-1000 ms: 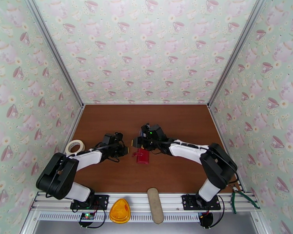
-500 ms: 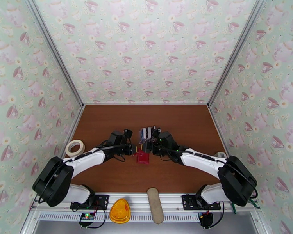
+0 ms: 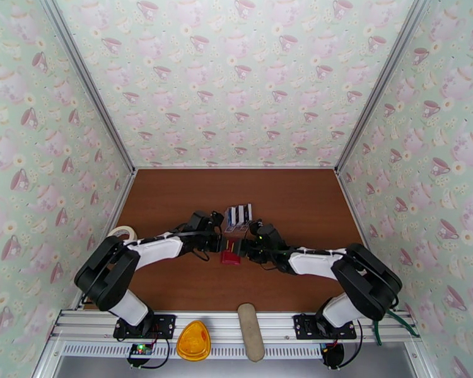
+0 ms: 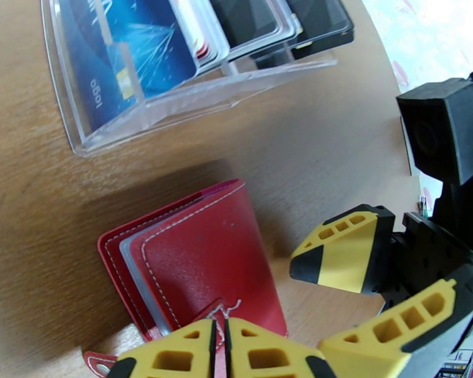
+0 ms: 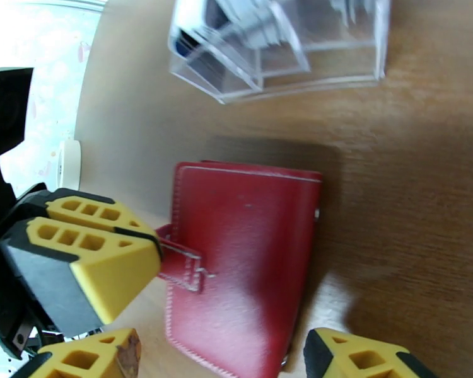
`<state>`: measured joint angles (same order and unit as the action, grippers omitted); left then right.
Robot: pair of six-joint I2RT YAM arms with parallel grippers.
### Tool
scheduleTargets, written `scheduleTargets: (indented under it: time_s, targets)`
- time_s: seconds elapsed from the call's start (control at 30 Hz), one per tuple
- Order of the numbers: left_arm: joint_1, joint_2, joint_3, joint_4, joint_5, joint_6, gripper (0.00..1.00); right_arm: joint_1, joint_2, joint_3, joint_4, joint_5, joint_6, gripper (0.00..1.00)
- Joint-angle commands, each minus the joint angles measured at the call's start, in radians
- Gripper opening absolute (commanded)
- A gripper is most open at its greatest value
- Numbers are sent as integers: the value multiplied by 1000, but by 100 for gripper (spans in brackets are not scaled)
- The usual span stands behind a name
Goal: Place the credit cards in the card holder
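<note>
The card holder (image 4: 205,259) is a red wallet lying shut on the brown table (image 3: 173,278), its snap tab pointing toward my left arm. My left gripper (image 4: 219,351) is shut on that tab, which the right wrist view shows pinched between the left fingers (image 5: 104,247). My right gripper (image 5: 221,357) is open, one finger on each side of the card holder (image 5: 249,247). Just behind it, the credit cards (image 4: 129,51), blue and dark, stand in a clear plastic stand (image 5: 280,51). From above, both grippers (image 3: 221,246) (image 3: 239,248) meet at the card holder (image 3: 231,257), with the cards (image 3: 238,214) beyond.
A roll of tape (image 3: 120,233) lies at the table's left, partly under my left arm. An orange object (image 3: 193,340) and a beige oblong (image 3: 251,331) rest on the front rail. Patterned walls enclose the table on three sides.
My right gripper has come down from over the card stand to straddle the card holder. My left gripper has moved right onto the snap tab.
</note>
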<state>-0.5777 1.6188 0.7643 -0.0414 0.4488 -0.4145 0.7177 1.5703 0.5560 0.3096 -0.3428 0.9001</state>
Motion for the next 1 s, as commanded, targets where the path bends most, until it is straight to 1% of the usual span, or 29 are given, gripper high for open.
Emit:
scheduleTargets:
  time_s: [0.0, 0.23, 0.47, 0.8, 0.97]
  targets:
    - [-3, 29, 20, -24, -1, 25, 14, -6, 38, -15, 82, -25, 26, 72]
    - [1, 56, 16, -82, -69, 39, 13, -10, 106, -5, 119, -51, 31, 72]
    - [4, 89, 17, -114, -94, 46, 13, -9, 154, 10, 155, -78, 43, 71]
    - [19, 91, -24, -130, -132, 44, 12, -9, 202, -5, 326, -169, 94, 57]
    - [27, 102, -33, -130, -134, 40, 12, -9, 222, -18, 409, -193, 130, 51]
